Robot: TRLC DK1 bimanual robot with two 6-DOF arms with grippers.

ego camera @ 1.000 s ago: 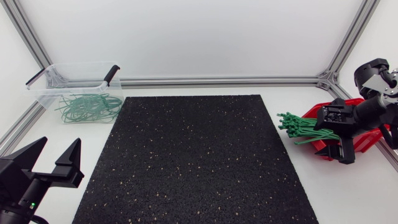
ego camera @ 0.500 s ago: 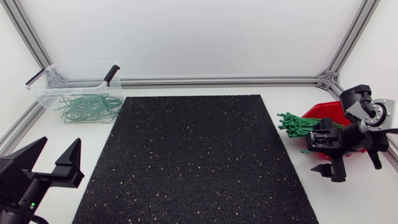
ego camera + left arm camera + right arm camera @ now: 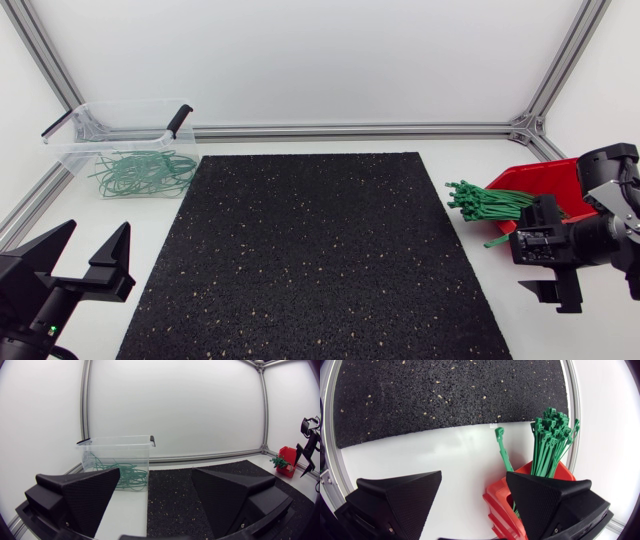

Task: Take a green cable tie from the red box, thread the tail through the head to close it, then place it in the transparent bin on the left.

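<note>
Green ties [image 3: 487,203] jut from red box [image 3: 548,185]; looped ties [image 3: 143,172] lie in transparent bin [image 3: 120,103].

The left matte black gripper [image 3: 92,242] with two broad wedge-shaped fingers [image 3: 85,495] points level and forward, and its jaws stand wide apart. The right matte black gripper [image 3: 553,252] points down, and its jaws are also spread wide.
</note>
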